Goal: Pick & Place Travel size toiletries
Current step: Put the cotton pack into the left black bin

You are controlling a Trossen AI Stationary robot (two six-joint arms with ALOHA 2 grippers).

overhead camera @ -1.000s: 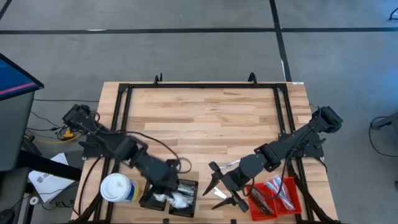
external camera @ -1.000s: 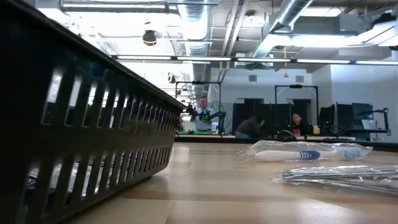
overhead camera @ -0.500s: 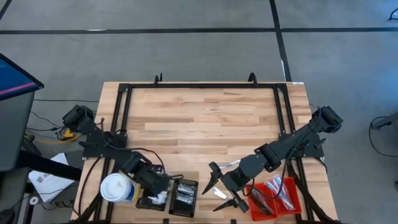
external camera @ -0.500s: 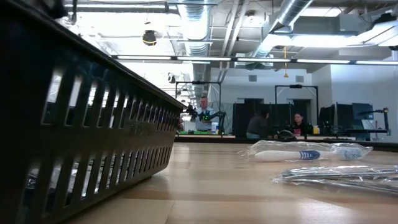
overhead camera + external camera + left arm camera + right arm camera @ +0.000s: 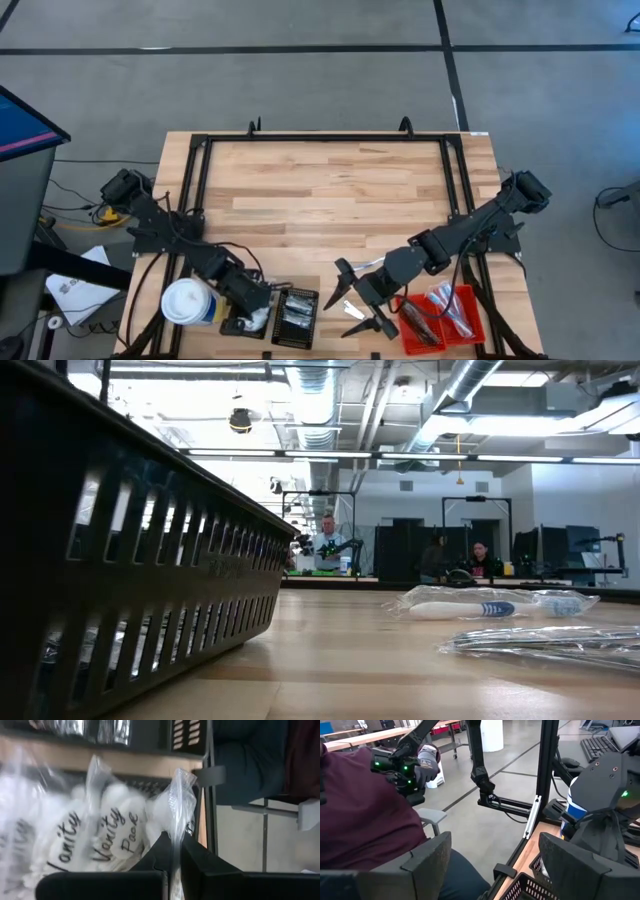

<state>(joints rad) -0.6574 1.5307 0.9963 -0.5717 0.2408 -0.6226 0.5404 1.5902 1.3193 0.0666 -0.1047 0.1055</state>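
My left gripper (image 5: 256,314) is down in the left one of two black ribbed trays (image 5: 300,296) at the table's near edge. It is shut on a white puffy packet (image 5: 162,810) in clear wrap. More white packets (image 5: 75,835) lie beside it in that tray. My right gripper (image 5: 357,303) hovers open and level near the table's middle front, above loose sachets (image 5: 352,311). In the low view, a wrapped blue and white stick (image 5: 480,607) and silvery sachets (image 5: 550,643) lie flat on the wood. My left gripper pinches the clear wrap's sealed edge (image 5: 176,827) of the puffy packet between its two fingers (image 5: 205,865). It comes slanting down from the table's left. The packet's puffy part sits just ahead of the fingertips, against the other packets in the tray. Whether it rests on them I cannot tell.
A large white-topped canister (image 5: 188,303) stands just left of the black trays. A red tray (image 5: 465,300) with sticks and sachets sits at the near right, under my right arm. A black frame (image 5: 325,138) rings the table. The far half of the wood (image 5: 320,185) is bare.
My left gripper has sunk and drawn toward the table's left and near edge, rolling a little. It has carried the packet from above the right black tray down into the left one, and it has stayed shut.
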